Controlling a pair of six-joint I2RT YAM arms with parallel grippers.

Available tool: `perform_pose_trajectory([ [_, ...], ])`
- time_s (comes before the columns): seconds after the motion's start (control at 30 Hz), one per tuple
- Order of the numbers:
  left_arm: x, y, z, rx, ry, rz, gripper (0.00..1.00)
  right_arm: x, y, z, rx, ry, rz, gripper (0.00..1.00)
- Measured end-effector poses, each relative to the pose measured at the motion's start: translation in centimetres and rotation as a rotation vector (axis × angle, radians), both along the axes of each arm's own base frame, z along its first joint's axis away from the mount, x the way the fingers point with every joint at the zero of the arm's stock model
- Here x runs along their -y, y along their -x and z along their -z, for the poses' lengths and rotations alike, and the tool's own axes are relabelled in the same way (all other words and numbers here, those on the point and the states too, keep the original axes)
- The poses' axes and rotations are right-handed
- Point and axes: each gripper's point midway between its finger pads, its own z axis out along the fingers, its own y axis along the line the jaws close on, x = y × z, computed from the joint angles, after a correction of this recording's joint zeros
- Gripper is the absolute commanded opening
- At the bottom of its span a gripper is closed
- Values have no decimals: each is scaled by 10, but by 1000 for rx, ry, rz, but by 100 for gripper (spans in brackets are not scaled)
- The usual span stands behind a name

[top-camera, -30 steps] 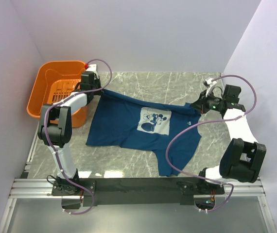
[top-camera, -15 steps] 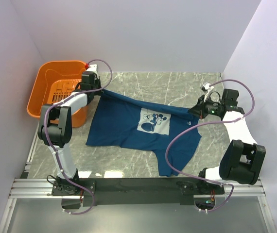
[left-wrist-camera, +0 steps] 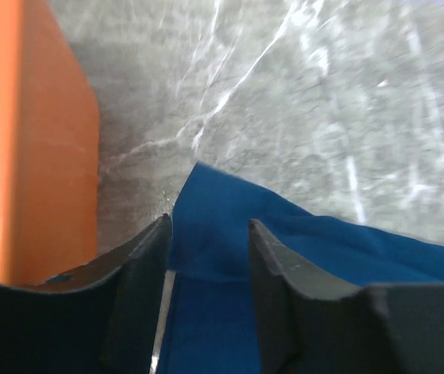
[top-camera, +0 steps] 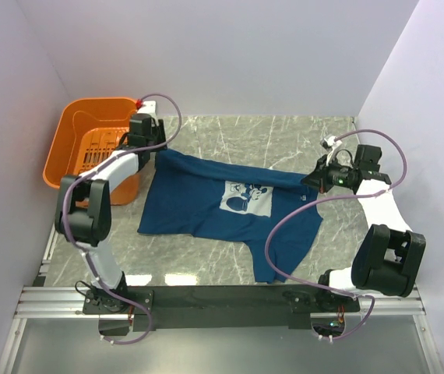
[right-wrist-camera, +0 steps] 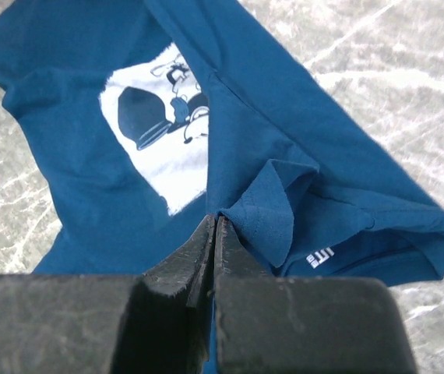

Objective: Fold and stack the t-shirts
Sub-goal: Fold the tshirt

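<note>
finds the t-shirt (top-camera: 206, 206) lying with its far side folded over, print (top-camera: 247, 195) up, across the middle of the desk (top-camera: 284, 132). places it from just beside the orange basket (top-camera: 101, 102) at the far left corner out toward the right edge, with one part trailing toward the near edge. notes wrinkles throughout and a turned-over flap at the right end.

records the left jaws parted and standing astride the shirt's far left corner, close by the basket wall, with cloth lying between them and nothing clamped. records the right jaws pressed tight together on a small fold at the shirt's right end, apparently pinching it. cannot tell the amount of cloth caught.

judges the step in hand as folding the garment, with its far side just folded over and no stack begun.

judges the next move to call for settling the left corner, either by closing on it or by lifting clear. expects a release from the right to follow, without dragging the whole shirt. flags the doubled-over right end as part of the fold, to be left in place.
</note>
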Motion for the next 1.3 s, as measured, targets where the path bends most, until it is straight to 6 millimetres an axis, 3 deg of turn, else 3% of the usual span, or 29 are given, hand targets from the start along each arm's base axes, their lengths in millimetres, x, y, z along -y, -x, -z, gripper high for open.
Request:
perform_pose_trajectory([
  [0.23,12,14,-64,128,40,48,57,2,2,8,-22,10,12,0],
  [0.33,17,19,-82,162,57,75,57,2,2,10,-29,9,13,0],
  [0.67,15,54,-97,186,74,101,63,-1,3,19,-38,40,-9,1],
  [0.73,13,64,-102,195,78,96,67,-1,5,23,-39,62,-19,4],
  [0.9,4,95,-121,238,111,64,77,2,15,38,-67,135,-43,30],
  [1.07,-3,119,-141,283,135,40,81,17,28,54,-125,248,-22,45],
  [1.3,-13,154,-153,322,175,4,88,33,18,41,-187,271,124,50],
])
